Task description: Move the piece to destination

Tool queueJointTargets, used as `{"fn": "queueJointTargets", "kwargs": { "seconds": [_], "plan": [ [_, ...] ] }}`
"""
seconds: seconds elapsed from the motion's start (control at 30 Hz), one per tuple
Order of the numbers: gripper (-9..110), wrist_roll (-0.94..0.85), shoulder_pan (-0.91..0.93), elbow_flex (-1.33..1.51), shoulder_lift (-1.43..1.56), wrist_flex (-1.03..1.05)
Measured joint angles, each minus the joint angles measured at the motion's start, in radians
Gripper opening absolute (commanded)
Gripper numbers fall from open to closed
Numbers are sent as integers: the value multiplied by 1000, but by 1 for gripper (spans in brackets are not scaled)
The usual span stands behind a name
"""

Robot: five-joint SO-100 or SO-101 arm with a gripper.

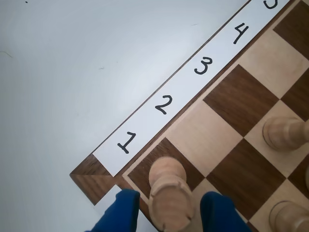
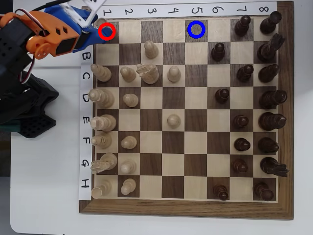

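While the blue-fingered gripper (image 1: 166,212) is standing with its jaws apart on either side of the piece (image 1: 169,193), contact unclear, that pale rook is sitting on the red-ringed corner square (image 2: 107,31), four squares from the destination (image 2: 196,29) along the same row.

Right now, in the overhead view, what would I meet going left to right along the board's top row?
Orange arm → red ring → blue-ringed destination square → dark piece under the 7 → dark piece under the 8. The squares between the two rings are bare.
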Motion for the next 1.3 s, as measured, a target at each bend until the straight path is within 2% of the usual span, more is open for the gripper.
{"fn": "queueJointTargets", "kwargs": {
  "seconds": [0.47, 0.93, 1.3],
  "plan": [
    [18, 0, 0, 14, 0, -40],
    [5, 0, 15, 23, -2, -43],
    [0, 0, 31, 28, -2, -43]
  ]
}}
